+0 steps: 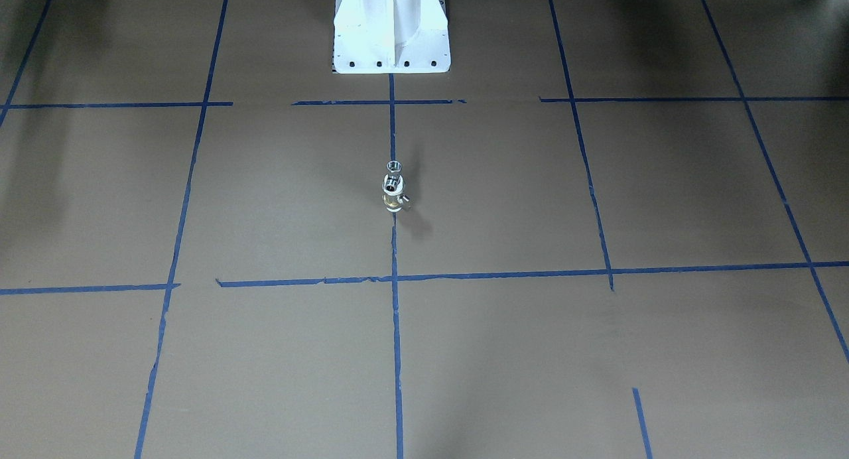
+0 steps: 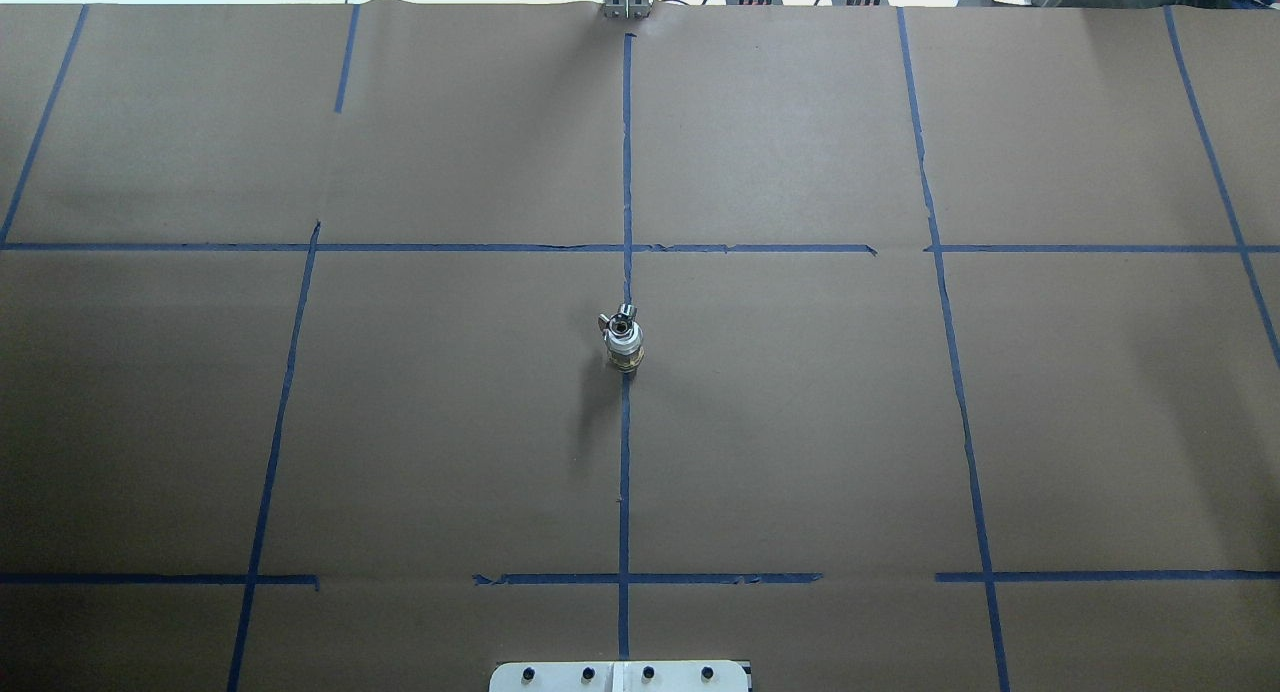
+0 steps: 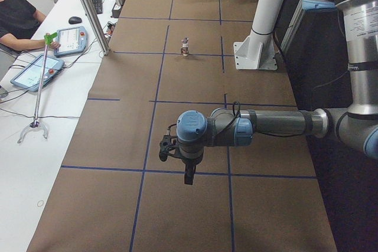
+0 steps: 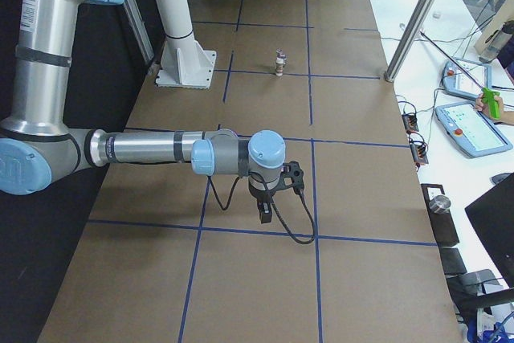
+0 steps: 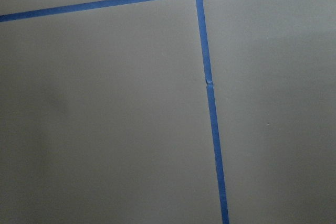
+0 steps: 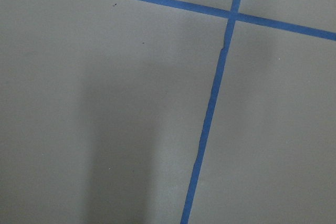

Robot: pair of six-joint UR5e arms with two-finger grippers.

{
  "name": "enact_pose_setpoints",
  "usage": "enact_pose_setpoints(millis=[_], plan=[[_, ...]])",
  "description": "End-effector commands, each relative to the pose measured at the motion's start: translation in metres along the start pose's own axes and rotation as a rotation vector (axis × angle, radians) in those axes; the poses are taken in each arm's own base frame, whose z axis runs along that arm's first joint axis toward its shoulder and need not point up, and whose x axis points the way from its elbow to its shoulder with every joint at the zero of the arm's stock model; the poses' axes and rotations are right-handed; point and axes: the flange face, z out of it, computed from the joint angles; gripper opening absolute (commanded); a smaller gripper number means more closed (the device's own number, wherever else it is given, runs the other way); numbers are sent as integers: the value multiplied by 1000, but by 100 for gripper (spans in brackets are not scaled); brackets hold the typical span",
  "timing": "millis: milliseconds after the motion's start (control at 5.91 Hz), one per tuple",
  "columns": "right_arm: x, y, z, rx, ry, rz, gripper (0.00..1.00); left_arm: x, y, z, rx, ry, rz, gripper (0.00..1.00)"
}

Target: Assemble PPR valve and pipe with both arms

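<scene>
The PPR valve (image 1: 394, 195), brass with white plastic, stands upright on the centre blue tape line. The silver pipe (image 1: 394, 166) sits on its top end, so the two form one small stack. The stack also shows in the overhead view (image 2: 623, 339) and, small, in both side views (image 3: 185, 46) (image 4: 280, 63). My left gripper (image 3: 189, 176) hangs over the table far from the stack and shows only in the left side view. My right gripper (image 4: 265, 213) shows only in the right side view. I cannot tell whether either is open or shut. Both wrist views show only paper and tape.
The white bolted pedestal (image 1: 391, 41) stands at the robot's side of the table. Blue tape lines (image 2: 625, 472) divide the brown paper (image 2: 800, 422) into squares. Operators with tablets (image 3: 74, 41) sit at a white side table, where one holds a grabber tool (image 3: 36, 95).
</scene>
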Motion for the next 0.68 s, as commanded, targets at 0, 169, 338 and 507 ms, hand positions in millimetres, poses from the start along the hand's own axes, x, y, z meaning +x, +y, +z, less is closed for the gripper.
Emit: enact_pose_setpoints(millis=[0,169,338,507], plan=[[12,7,-9,18,7,19,100,6,-7,-6,-20,6,-33,100],[17,19,-8,11,17,21,100,4,-5,-4,-19,4,-21,100],[20,24,-5,0,38,24,100,4,-6,-4,-19,6,-27,100],[21,23,-5,-2,47,22,100,9,-13,-10,-12,5,-22,100]])
